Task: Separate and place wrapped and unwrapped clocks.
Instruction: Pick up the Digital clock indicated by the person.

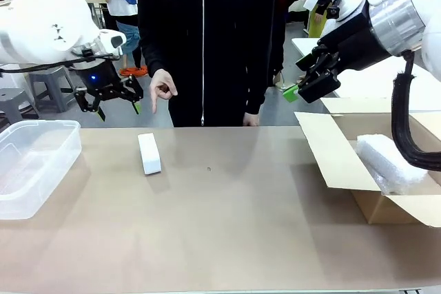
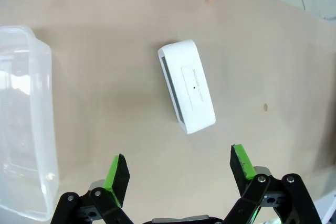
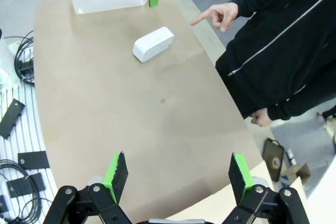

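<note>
While both grippers' jaws stand apart, a smooth white block (image 1: 149,153) lies on matte tabletop (image 1: 227,225).

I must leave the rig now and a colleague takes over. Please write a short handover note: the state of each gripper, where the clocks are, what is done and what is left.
Left gripper: open, empty, raised above the table's far left, over the white clock.
Right gripper: open, empty, raised high at the right, above the cardboard box.
Unwrapped white clock: lies on the table, left of centre; the person's hand points down towards it.
Bubble-wrapped bundle: already lies in the open cardboard box.
Clear plastic tub: at the left edge, nothing seen inside.
Done: one wrapped bundle boxed.
Left: the white clock is not yet placed, probably into the tub.
</note>
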Tool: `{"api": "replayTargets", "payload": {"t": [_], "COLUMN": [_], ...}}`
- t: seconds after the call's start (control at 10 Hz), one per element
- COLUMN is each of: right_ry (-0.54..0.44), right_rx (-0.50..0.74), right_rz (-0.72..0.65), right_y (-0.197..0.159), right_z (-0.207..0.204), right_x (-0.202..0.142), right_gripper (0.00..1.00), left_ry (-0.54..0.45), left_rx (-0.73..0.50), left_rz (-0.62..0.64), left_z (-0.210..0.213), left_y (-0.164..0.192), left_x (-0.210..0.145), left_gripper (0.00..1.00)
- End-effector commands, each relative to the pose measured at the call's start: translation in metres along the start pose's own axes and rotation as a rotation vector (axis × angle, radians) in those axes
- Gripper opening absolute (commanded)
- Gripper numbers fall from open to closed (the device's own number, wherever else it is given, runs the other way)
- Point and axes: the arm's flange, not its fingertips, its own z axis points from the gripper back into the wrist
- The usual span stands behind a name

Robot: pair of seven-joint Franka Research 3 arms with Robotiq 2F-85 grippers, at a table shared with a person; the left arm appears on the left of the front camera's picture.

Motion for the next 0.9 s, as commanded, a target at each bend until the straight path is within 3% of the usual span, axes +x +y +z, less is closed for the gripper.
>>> {"api": "replayTargets", "payload": {"t": [0.0, 0.4, 0.8], "right_ry": [-0.021, -0.021, -0.021], "right_rx": [0.006, 0.006, 0.006], "right_rz": [-0.003, -0.003, -0.003], "right_y": [-0.002, -0.002, -0.002], "right_z": [-0.004, -0.004, -0.004], "right_x": [0.0, 0.0, 0.0], "right_gripper": [1.0, 1.0, 1.0], "left_ry": [0.031, 0.115, 0.235], "left_rx": [-0.038, 0.03, 0.091], "left_rz": [0.135, 0.22, 0.288], "left_z": [-0.013, -0.063, -0.093], "left_y": [-0.019, -0.035, -0.021], "left_x": [0.027, 0.054, 0.047], "left_gripper": [1.0, 1.0, 1.0]}}
